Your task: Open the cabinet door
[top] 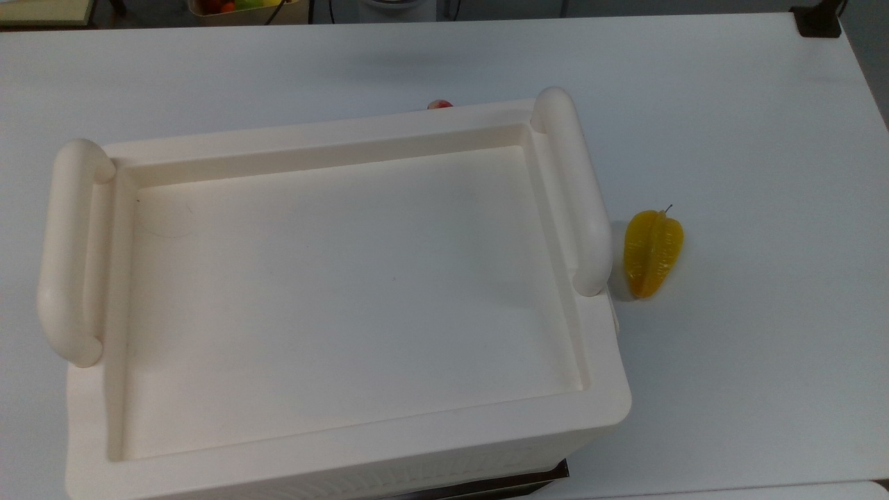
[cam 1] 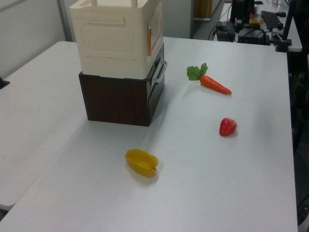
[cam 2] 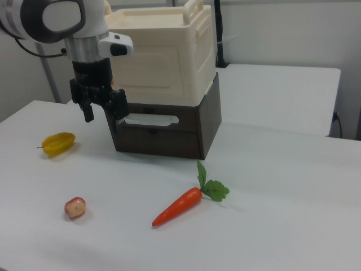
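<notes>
The arm comes in from the right view's upper left, wrist pointing straight down, and the gripper (cam 2: pixel 103 112) hangs high with its two black fingers (cam 2: pixel 88 110) spread apart, holding nothing.

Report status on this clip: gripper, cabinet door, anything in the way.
Gripper open, hanging well out in front of the cabinet. Cabinet door shut, untouched. Starfruit, strawberry, carrot on the table, apart from the door.
</notes>
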`<action>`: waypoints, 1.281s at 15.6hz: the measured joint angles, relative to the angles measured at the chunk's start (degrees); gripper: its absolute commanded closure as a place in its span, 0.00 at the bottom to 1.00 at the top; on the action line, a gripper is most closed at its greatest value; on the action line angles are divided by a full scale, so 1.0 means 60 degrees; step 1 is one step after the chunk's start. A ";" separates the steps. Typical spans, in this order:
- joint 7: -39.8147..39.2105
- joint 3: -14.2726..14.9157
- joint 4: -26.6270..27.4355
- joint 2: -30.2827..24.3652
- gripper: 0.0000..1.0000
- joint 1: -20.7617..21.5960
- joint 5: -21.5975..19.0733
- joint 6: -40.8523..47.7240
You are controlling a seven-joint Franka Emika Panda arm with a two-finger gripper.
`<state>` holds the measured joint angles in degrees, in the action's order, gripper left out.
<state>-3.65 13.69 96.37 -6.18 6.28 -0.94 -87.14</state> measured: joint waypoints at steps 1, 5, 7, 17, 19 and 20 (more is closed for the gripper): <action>0.0000 -0.0001 0.0000 0.0000 0.00 0.0000 0.0000 0.0000; 0.0000 -0.0001 -0.0062 0.0000 0.00 0.0000 0.0000 0.0000; 0.0000 -0.0001 -0.0072 0.0000 0.00 0.0000 0.0000 0.0000; 0.0000 -0.0120 -0.0368 0.0392 0.00 0.0038 -0.0012 -0.0502; 0.0000 -0.0306 -0.0541 0.0803 0.00 0.0144 -0.0051 -0.0905; 0.0000 -0.0439 -0.0673 0.1033 0.00 0.0220 -0.0146 -0.1111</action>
<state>-3.65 11.05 92.33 0.02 7.60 -1.81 -93.81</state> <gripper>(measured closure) 0.000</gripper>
